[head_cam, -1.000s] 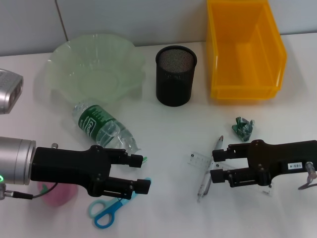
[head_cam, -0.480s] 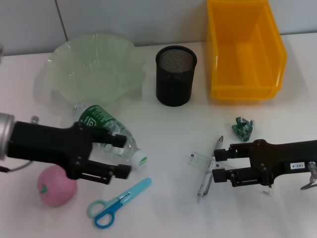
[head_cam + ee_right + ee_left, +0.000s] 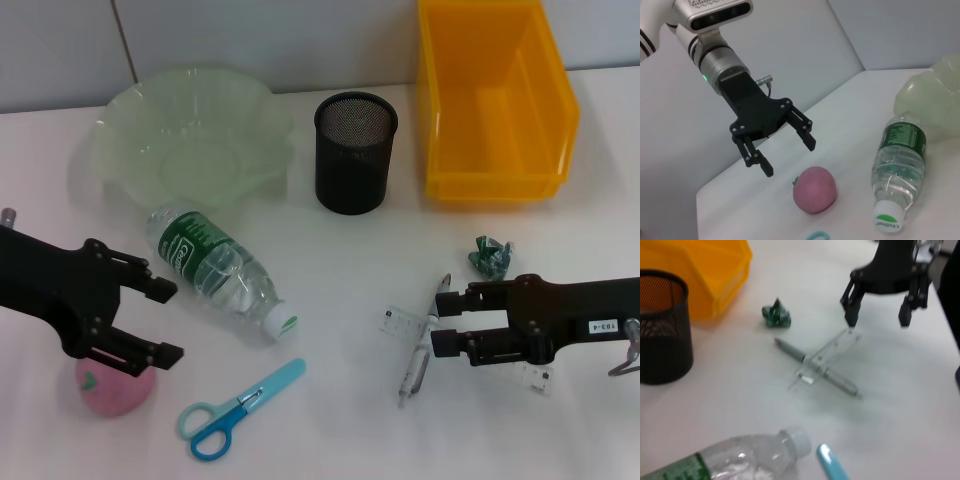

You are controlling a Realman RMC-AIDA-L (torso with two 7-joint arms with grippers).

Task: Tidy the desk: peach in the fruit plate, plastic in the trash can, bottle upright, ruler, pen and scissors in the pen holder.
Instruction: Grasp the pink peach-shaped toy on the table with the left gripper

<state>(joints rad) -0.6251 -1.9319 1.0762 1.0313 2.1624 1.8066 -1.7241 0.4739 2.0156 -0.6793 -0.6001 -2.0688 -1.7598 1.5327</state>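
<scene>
Only the left gripper is at work. The left gripper [image 3: 155,322] hangs with jaws spread just above the peach [image 3: 115,385], likely lined up to lift it into the plate [image 3: 130,120]. The right gripper [image 3: 445,320], jaws also open, hovers well above the table near the crossed ruler [image 3: 400,322] and pen [image 3: 425,335].

A white worktop [image 3: 340,260] fills most of the head view, smooth and matte, lit evenly with soft, faint shadows. Along the top of the frame runs a pale grey wall [image 3: 250,40], with a thin dark vertical seam [image 3: 122,45] at the upper left. The right wrist view shows the same grey wall behind the worktop's edge.
</scene>
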